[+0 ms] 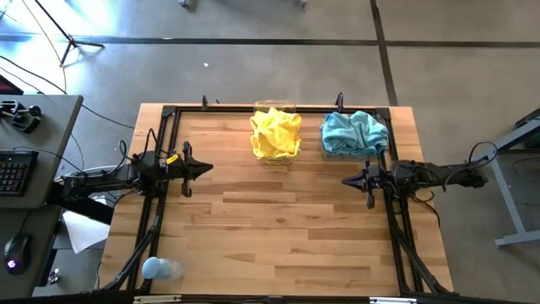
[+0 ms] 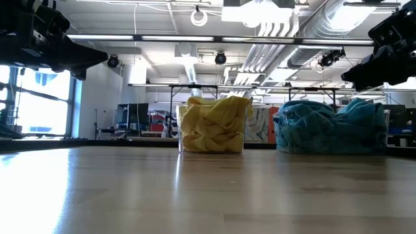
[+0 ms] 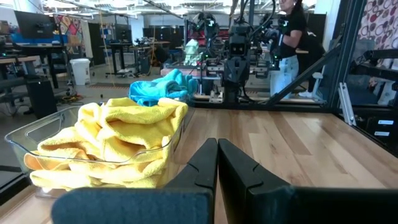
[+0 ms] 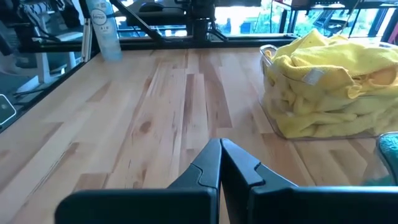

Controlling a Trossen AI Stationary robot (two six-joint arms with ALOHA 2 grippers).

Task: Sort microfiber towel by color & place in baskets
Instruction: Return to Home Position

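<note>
The yellow microfiber towels [image 1: 276, 133] sit bunched in the left basket [image 3: 25, 134], and the teal-blue microfiber towels [image 1: 354, 133] fill the right basket [image 2: 279, 140]. The two clear baskets stand side by side, close but apart, along the far edge of the table [image 1: 278, 228]. The left tool [image 1: 207, 168] hangs over the left part of the table with its tip pointing toward the middle. It is well apart from the yellow cloths, which lie farther toward the far edge and off to its right. In the left wrist view its two fingers [image 3: 205, 165] are pressed together with nothing between them. The right tool [image 1: 346, 180] hangs over the right part of the table, pointing inward, near the front of the teal-blue heap but not touching it. In the right wrist view its fingers are likewise closed on nothing. In the low view both tools are raised above the wood. The yellow cloths rise above their basket's rim, with folds draped over one wall. The teal-blue cloths spill over the sides of theirs and hide most of it. A pale blue bottle [image 1: 160, 268] is at the near left corner of the table, well away from both baskets. A person [image 3: 292, 43] stands in the room beyond the table.
</note>
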